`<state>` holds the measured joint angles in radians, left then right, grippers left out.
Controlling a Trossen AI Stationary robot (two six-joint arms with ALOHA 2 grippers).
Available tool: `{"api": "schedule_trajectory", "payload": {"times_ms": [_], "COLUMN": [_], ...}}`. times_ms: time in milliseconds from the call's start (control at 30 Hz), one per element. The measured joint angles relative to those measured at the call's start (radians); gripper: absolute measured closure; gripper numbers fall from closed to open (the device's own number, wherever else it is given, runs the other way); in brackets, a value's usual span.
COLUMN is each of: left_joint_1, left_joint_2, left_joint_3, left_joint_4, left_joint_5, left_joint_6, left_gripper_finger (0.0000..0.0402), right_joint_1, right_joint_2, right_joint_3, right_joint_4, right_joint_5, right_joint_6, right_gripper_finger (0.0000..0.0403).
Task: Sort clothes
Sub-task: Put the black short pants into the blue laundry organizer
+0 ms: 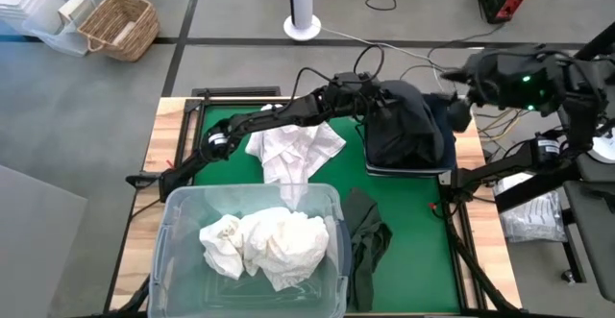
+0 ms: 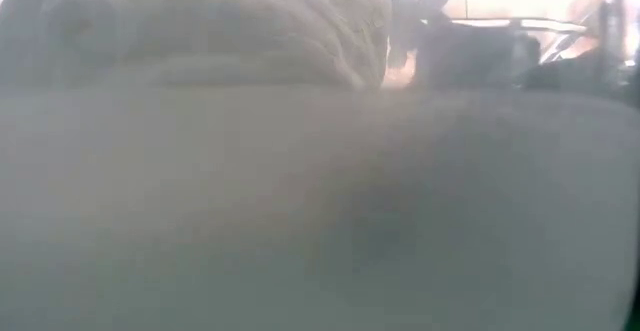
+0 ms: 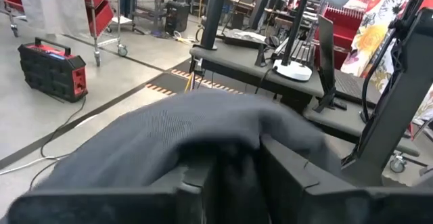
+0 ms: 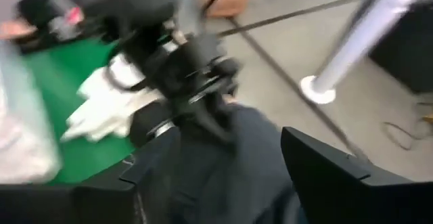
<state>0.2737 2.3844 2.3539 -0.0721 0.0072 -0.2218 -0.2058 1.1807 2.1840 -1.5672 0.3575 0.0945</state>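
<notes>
A dark navy garment (image 1: 411, 126) lies heaped in the dark blue bin (image 1: 408, 171) at the table's far right. My left gripper (image 1: 378, 102) reaches across to the heap's left side and is shut on the cloth (image 3: 169, 136). My right gripper (image 1: 454, 105) is open at the heap's far right side, its fingers (image 4: 325, 173) spread above the dark cloth (image 4: 250, 156). A white garment (image 1: 293, 150) lies on the green mat, one end draped over the clear tub's far rim. More white clothes (image 1: 264, 241) fill the tub. An olive garment (image 1: 367, 232) lies right of the tub. My left gripper pinches a fold of the dark garment (image 3: 233, 160) between its two fingers (image 3: 291, 173), coming from the table's left, pointing nearly level. The cloth humps up just ahead of the fingers, and the rest lies on the heap in the bin. How many layers are held I cannot tell.
The clear tub (image 1: 173, 212) stands at the table's near edge and blocks the low view, where only white cloth (image 2: 220, 31) shows through it. Bare green mat (image 1: 413, 232) lies between the olive garment and the right edge. Cables and a wicker basket (image 1: 120, 25) sit on the floor beyond.
</notes>
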Motion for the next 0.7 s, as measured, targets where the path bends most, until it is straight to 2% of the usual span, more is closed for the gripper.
{"api": "schedule_trajectory", "payload": {"times_ms": [200, 367, 500, 700], "left_joint_1": [-0.002, -0.002, -0.003, 0.006], "left_joint_2": [0.0, -0.001, -0.007, -0.077], "left_joint_3": [0.001, 0.001, 0.001, 0.002], "left_joint_4": [0.007, 0.007, -0.017, -0.157], "left_joint_5": [0.003, 0.024, 0.062, 0.064], "left_joint_6": [0.0, -0.002, -0.04, -0.064], "left_gripper_finger": [0.0314, 0.0313, 0.0313, 0.0313], "right_joint_1": [0.0, 0.0, 0.0, 0.0], "right_joint_2": [-0.012, -0.013, -0.028, -0.105], "right_joint_3": [-0.152, -0.29, -0.388, -0.497], "right_joint_4": [-0.004, -0.004, -0.004, 0.015], "right_joint_5": [-0.017, 0.036, 0.038, 0.064], "right_joint_6": [0.023, 0.077, 0.097, 0.127], "right_gripper_finger": [0.0119, 0.01, 0.0094, 0.0101]}}
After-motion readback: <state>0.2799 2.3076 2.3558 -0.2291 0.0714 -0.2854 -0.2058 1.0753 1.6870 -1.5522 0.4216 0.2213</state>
